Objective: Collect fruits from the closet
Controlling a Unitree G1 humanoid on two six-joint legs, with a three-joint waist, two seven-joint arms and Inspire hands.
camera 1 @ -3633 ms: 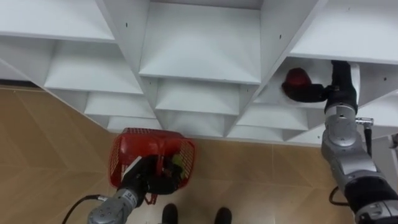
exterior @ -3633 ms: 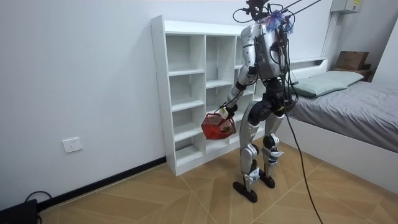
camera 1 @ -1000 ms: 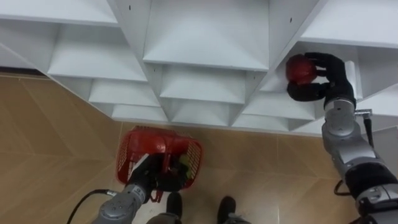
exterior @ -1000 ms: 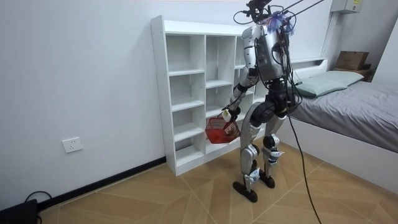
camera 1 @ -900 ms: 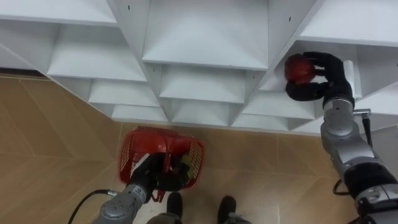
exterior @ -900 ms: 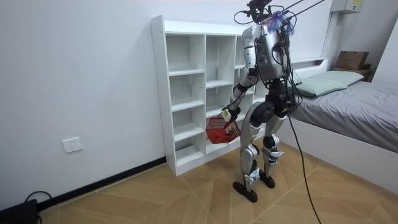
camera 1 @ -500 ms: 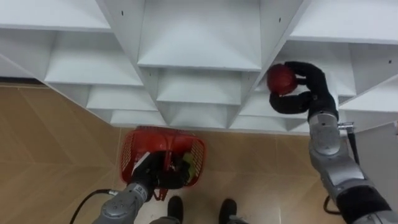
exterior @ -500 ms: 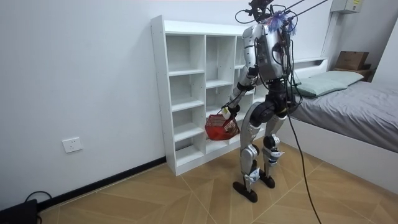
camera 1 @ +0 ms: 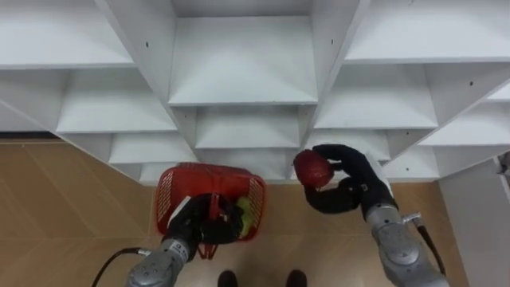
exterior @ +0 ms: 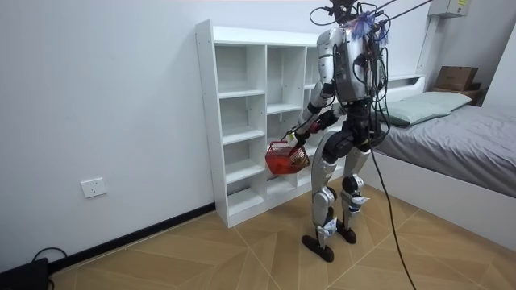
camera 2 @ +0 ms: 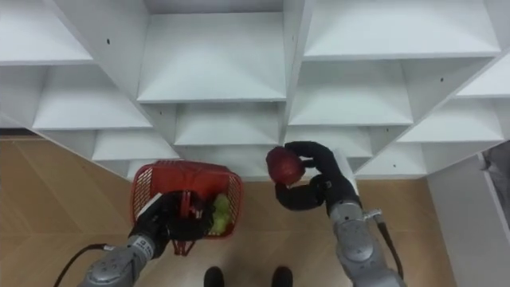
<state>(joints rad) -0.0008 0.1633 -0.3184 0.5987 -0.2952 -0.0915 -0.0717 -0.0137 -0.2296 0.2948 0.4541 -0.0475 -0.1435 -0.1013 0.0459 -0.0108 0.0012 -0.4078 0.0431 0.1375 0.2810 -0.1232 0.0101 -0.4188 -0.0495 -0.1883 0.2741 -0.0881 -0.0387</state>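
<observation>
I stand before a white closet of open shelves (camera 1: 239, 80). My right hand (camera 1: 355, 185) is shut on a dark red fruit (camera 1: 312, 168), held in the air just right of the basket, out in front of the lower shelves. My left hand (camera 1: 195, 227) is curled round the handle of a red wire basket (camera 1: 179, 185), which hangs low in front of me with a yellow-green fruit (camera 1: 245, 214) inside. In the room view the basket (exterior: 286, 159) hangs at hip height by the closet (exterior: 242, 121).
The shelf compartments in view hold nothing. Wooden floor (camera 1: 64, 199) lies below. A bed (exterior: 459, 153) stands behind me at the room view's right, and the white wall (exterior: 97, 97) runs to the closet's left.
My right hand has drawn the red fruit out of the right-hand shelf compartment and carried it down and left, close to the basket. The left hand still holds the basket.
</observation>
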